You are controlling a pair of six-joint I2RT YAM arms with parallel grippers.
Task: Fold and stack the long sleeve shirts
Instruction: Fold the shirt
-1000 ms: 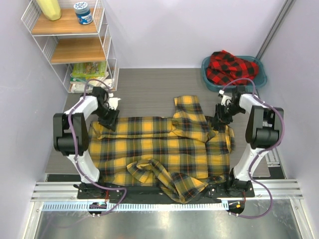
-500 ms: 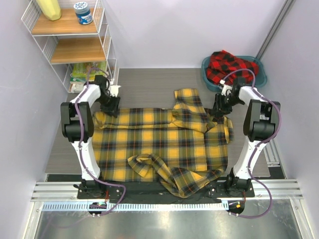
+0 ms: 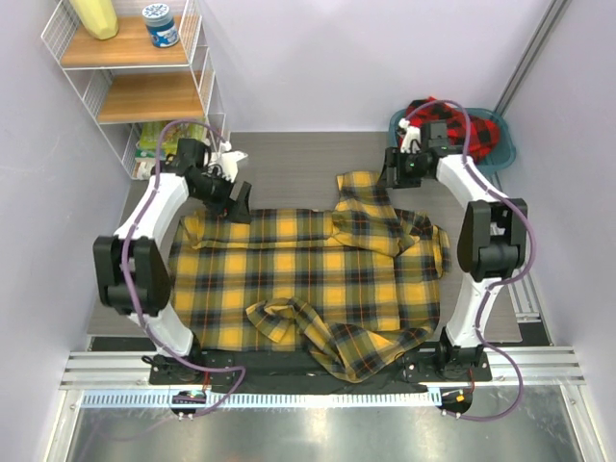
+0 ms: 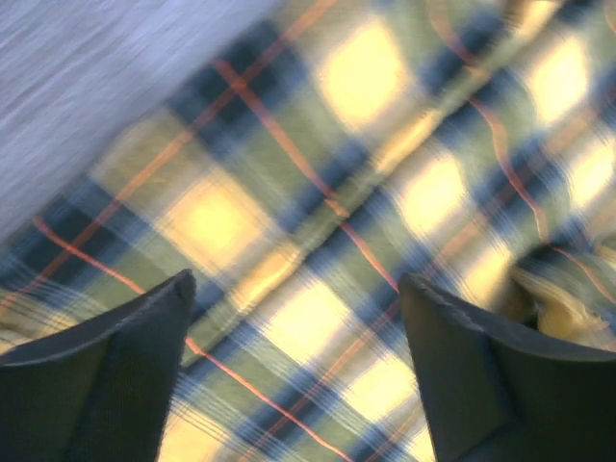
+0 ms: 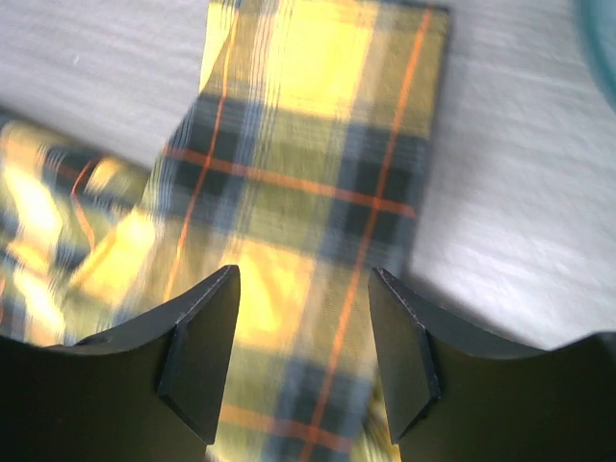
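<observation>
Yellow-and-black check shirt [image 3: 298, 274] lies spread across the middle of the table [image 3: 289, 164]. One sleeve [image 3: 366, 217] is folded over its far right part, and the other sleeve [image 3: 318, 337] is bunched along the near edge. I see the left gripper [image 3: 236, 200] over the shirt's far left edge. On its wrist camera the fingers [image 4: 125, 375] stand wide apart above the plaid cloth, with nothing between them. The right gripper [image 3: 395, 170] sits over the far end of the folded sleeve. Its jaws are also parted and empty, with the cloth visible in the gap. The red-and-black check shirt [image 3: 476, 133] is heaped in the teal basin [image 3: 507, 152] at the far right corner. A wire shelf rack [image 3: 144, 96] stands at the far left.
</observation>
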